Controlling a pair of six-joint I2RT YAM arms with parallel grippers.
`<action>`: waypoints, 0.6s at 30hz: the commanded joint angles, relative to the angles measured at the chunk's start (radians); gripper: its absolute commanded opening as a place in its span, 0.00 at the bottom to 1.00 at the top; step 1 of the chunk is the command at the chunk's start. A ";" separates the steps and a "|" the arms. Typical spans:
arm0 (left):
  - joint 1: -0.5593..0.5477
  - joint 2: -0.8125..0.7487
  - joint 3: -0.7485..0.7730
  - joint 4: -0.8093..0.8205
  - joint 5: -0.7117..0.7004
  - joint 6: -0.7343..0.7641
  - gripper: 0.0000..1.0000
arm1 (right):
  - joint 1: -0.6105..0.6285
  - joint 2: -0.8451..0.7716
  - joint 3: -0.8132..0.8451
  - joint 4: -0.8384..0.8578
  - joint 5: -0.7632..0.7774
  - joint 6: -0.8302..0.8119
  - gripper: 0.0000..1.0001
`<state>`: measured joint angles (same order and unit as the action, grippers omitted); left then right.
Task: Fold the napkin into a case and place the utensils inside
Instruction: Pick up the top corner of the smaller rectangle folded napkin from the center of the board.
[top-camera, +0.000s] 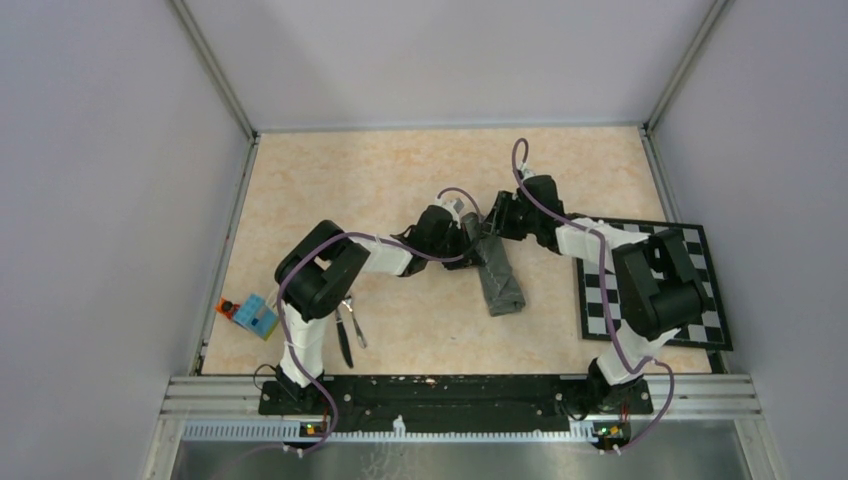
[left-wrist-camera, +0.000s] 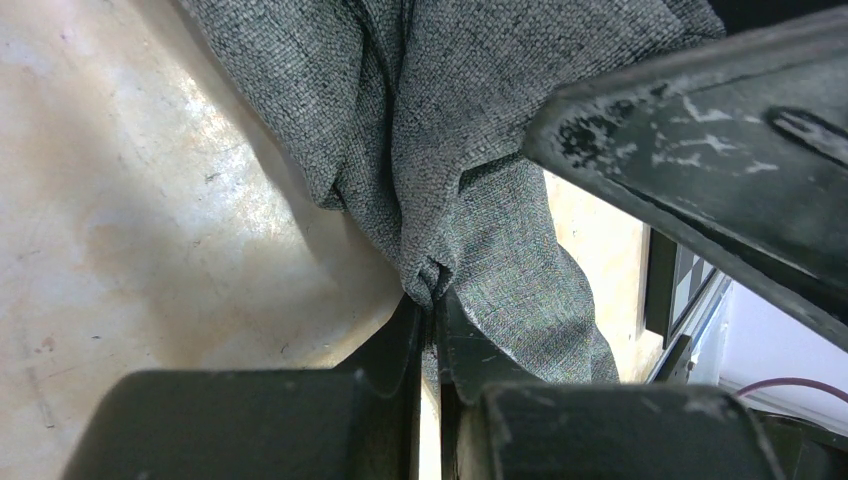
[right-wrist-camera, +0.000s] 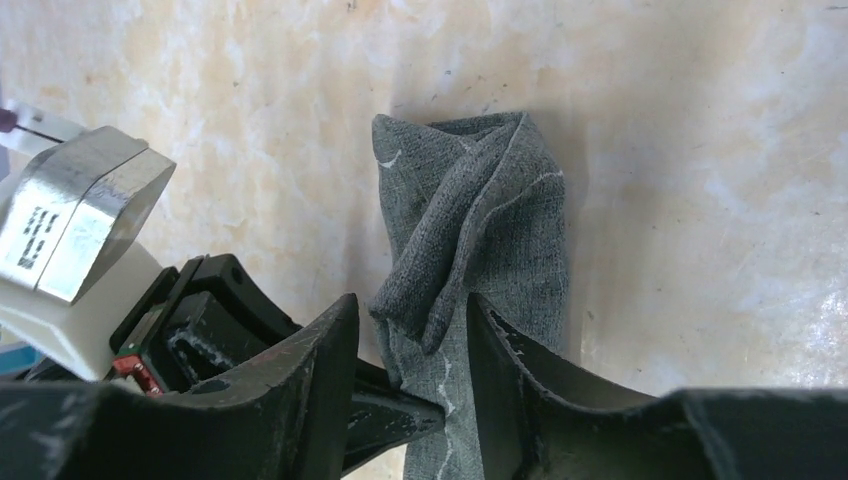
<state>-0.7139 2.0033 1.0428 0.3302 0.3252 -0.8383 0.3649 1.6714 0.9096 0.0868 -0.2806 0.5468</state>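
The napkin (top-camera: 498, 280) lies folded as a narrow oblong at mid-table, its long axis running from far to near with the near end angled slightly to the right. Both arms meet at its far end. The left gripper (left-wrist-camera: 432, 305) is closed, pinching a small tuck of the cloth between its fingertips; the fabric bunches into creases above the pinch. The right gripper (right-wrist-camera: 412, 305) straddles the same end from the right, one finger on each side of a raised fold. Its fingers stand well apart, and the wrist view does not settle whether the pads press on the cloth or merely flank it. The near end of the oblong lies flat on the table (top-camera: 400, 170), free of both grippers. The utensils (top-camera: 345, 338) lie at the near left, just beside the left arm's base and well apart from the napkin. The checkered board (top-camera: 690, 300) lies at the near right and plays no part. Judgement: the case is roughly shaped but not yet loaded. The insertion step depends on the long axis and on which end is left open. The left arm is the nearer one for fetching the utensils.
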 joint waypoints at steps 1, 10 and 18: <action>0.008 -0.004 -0.032 -0.090 -0.040 0.038 0.05 | 0.017 0.016 0.062 -0.006 0.064 -0.022 0.39; 0.007 -0.008 -0.036 -0.091 -0.046 0.043 0.04 | 0.020 0.011 0.075 -0.009 0.088 -0.011 0.21; 0.036 -0.189 -0.137 -0.055 -0.080 0.113 0.73 | -0.010 -0.030 0.047 -0.004 0.005 0.003 0.00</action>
<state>-0.7097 1.9331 0.9787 0.3443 0.3206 -0.8104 0.3733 1.6859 0.9379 0.0555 -0.2157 0.5426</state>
